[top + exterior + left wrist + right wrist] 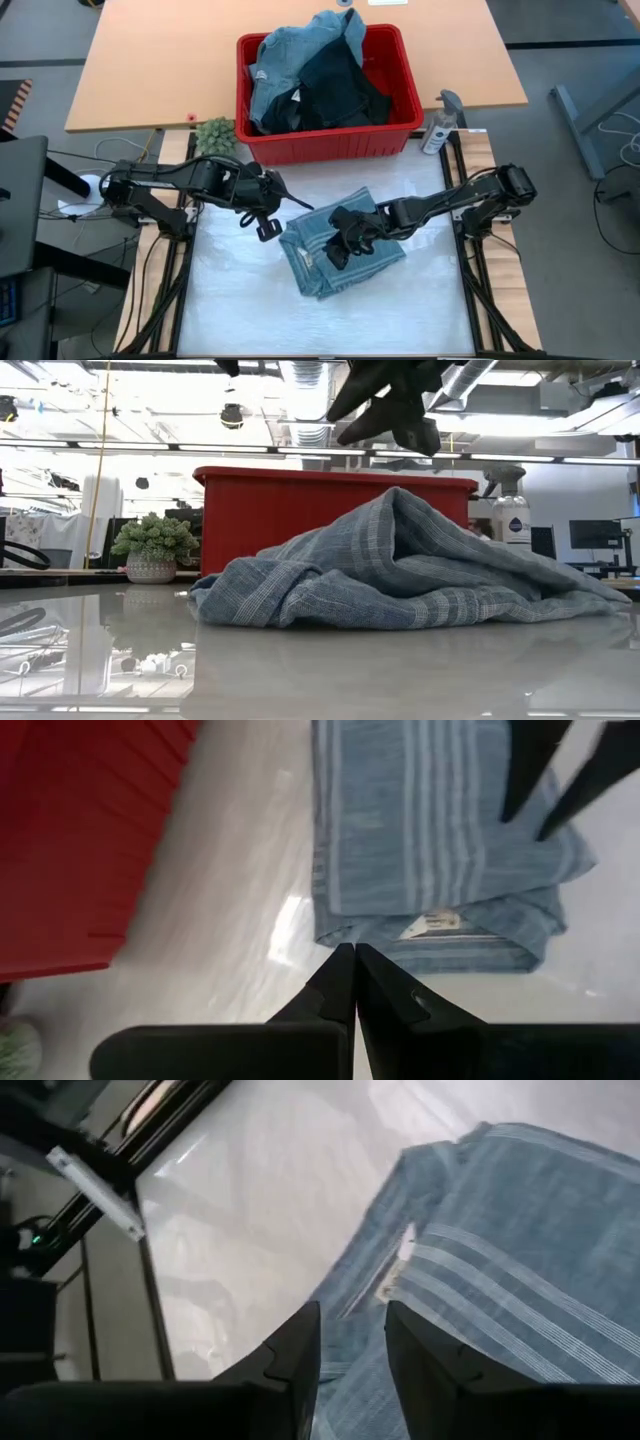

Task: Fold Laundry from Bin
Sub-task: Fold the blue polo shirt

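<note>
Nearest the onlooker, on the pale glossy surface (240, 310), lies the blue-grey white-striped shirt (340, 255), bundled into a rough, partly folded heap with a small label (432, 924) showing at one edge. Above its middle hangs the right pincer (345, 243), its fingers (300, 1345) a little apart and holding nothing; in the low view it hangs clear of the cloth. Just beside the shirt's edge nearer the left arm hovers the left pincer (266, 226), fingers pressed together and empty. The shirt looks light, limp and easily creased; it would likely sag and slide on the slick surface, so a hold at a hem, corner or collar edge seems wiser than at the bulging middle. Beyond the shirt stands the red bin (327, 142), with the remaining laundry (310, 80), pale denim and dark pieces, heaped over its rim. A small potted plant (214, 133) and a spray bottle (440, 125) flank the bin.
</note>
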